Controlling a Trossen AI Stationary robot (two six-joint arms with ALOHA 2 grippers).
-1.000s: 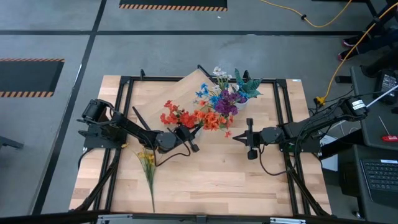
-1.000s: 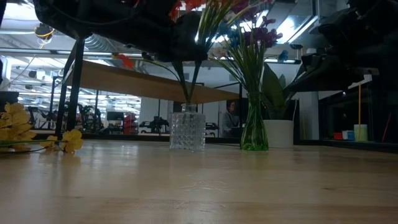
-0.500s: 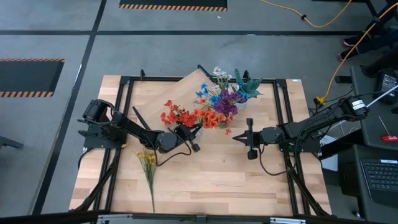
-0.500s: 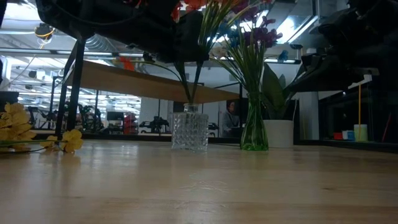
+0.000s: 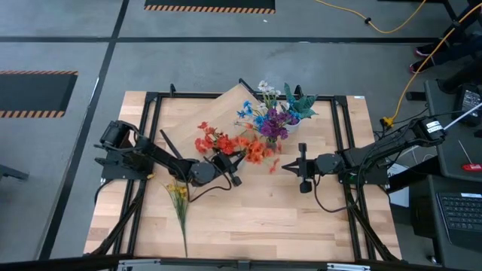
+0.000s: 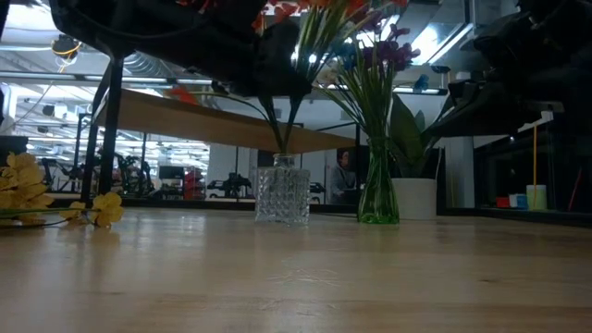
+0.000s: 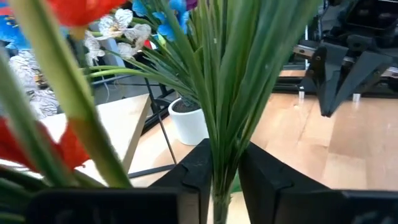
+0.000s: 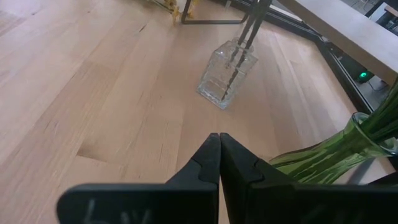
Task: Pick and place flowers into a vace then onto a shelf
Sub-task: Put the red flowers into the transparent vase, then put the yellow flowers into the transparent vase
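Observation:
My left gripper point(image 5: 228, 161) point(image 7: 221, 167) is opening around a bunch of orange-red flowers point(image 5: 226, 143) above a clear cut-glass vase point(image 6: 281, 193) point(image 8: 225, 78). The lower ends of the stems stick into the vase's neck point(image 6: 282, 159). A green glass vase point(image 6: 377, 196) beside it holds purple, blue and white flowers point(image 5: 269, 120). A yellow spray point(image 5: 179, 199) lies flat on the table on the near left. My right gripper point(image 5: 288, 166) point(image 8: 219, 138) is shut and empty, right of the vases. The shelf point(image 6: 231, 125) stands behind. My left gripper has several green stems point(image 7: 219, 149) of the orange-red flowers between its two fingers point(image 7: 198, 175), partway up, below the blooms. The fingers lie across the stems. The bunch stands about upright, its blooms above the gripper and its lower ends point(image 8: 239, 46) in the clear vase.
A spiky green plant in a white pot point(image 6: 413, 198) stands behind the green vase. The shelf's black legs point(image 6: 104, 129) and the black frame rails point(image 5: 147, 135) line the table's sides. Bare wood point(image 5: 256, 218) lies toward the near edge.
The orange-red blooms have drawn a little away from the purple bunch, toward the table's near edge. The clear vase has slid slightly along the table with the stems in it. My left gripper has begun to open around the stems.

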